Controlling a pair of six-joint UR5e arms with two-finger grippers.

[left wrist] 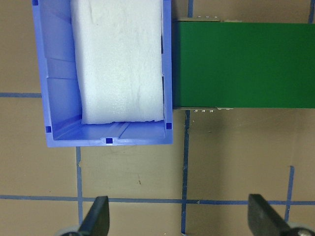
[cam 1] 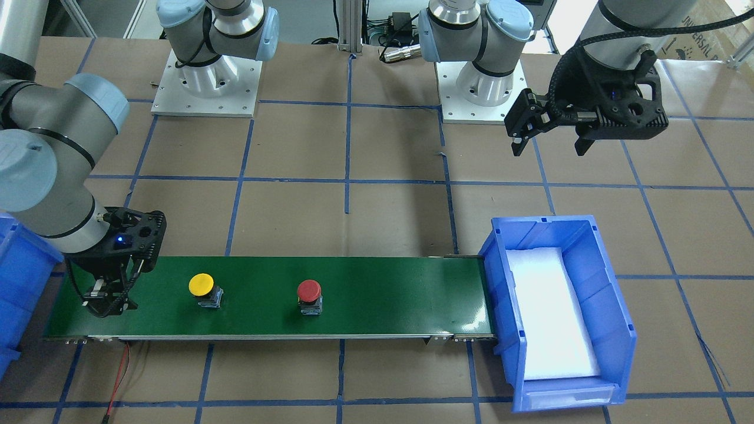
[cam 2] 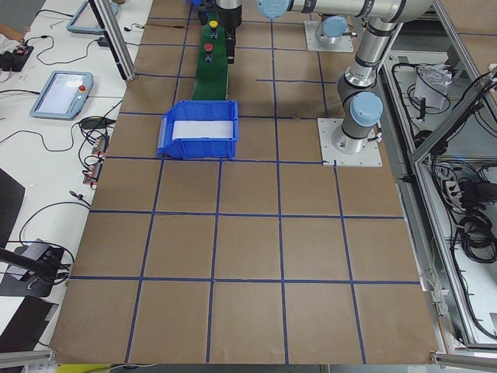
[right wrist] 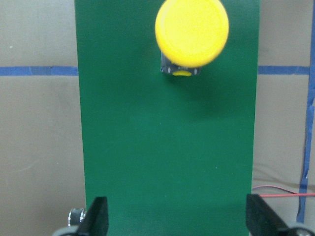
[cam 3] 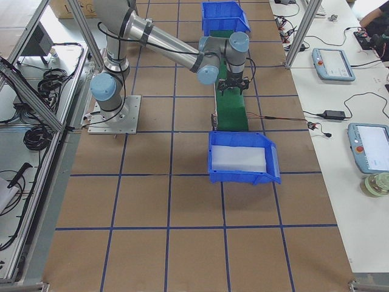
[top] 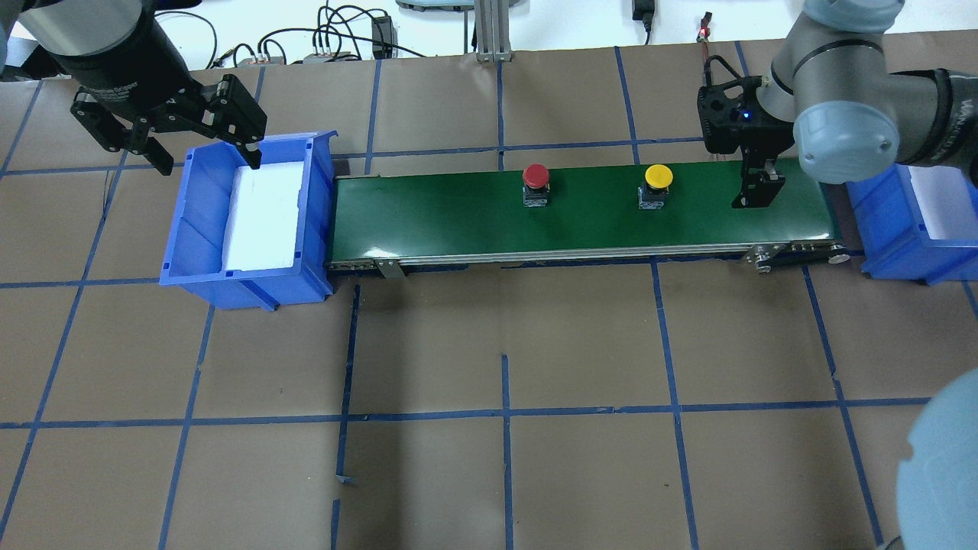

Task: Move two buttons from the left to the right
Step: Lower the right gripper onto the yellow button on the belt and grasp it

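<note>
Fingers of left gripper [top: 205,156] and right gripper [top: 756,191] are released; on green belt [top: 458,218], red button [top: 535,177] stands at yellow button's [top: 658,178] 9 o'clock, seen from overhead.

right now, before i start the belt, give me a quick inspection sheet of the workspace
surface: paper-covered table with blue tape grid; green belt between blue left bin and right bin.
job's things: red button and yellow button upright on the belt, apart.
clutter: metal cylinder near the arm bases.
grippers: left pincer open, raised near the left bin; right pincer open over the belt's end, empty.
cables: red-black wire off the belt's end.
surroundings: teach pendants on side benches.
</note>
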